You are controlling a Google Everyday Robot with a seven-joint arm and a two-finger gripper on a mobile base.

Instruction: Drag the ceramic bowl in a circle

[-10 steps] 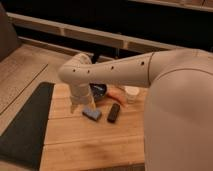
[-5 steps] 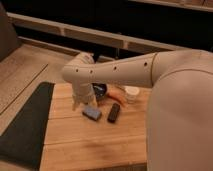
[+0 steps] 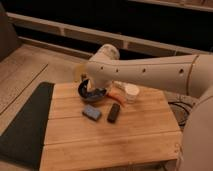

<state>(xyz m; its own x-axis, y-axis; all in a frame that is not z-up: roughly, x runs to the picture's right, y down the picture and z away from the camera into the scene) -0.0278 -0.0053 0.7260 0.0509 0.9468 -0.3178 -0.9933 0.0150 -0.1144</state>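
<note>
The ceramic bowl (image 3: 89, 92) is dark, glossy and shallow, and sits at the back of the wooden table (image 3: 130, 140), partly covered by my arm. My gripper (image 3: 98, 93) reaches down from the white arm but is still well above the bowl. Most of the gripper is hidden by the forearm.
A blue block (image 3: 91, 112) and a black bar-shaped object (image 3: 114, 112) lie just in front of the bowl. A small white cup (image 3: 132, 92) and an orange item (image 3: 118, 95) stand to its right. A pale yellow dish (image 3: 78, 75) is behind it. A dark mat (image 3: 25, 125) lies to the left.
My arm's elbow has swung to the right, and more of the bowl's left side shows now. The block and black object have not moved.
</note>
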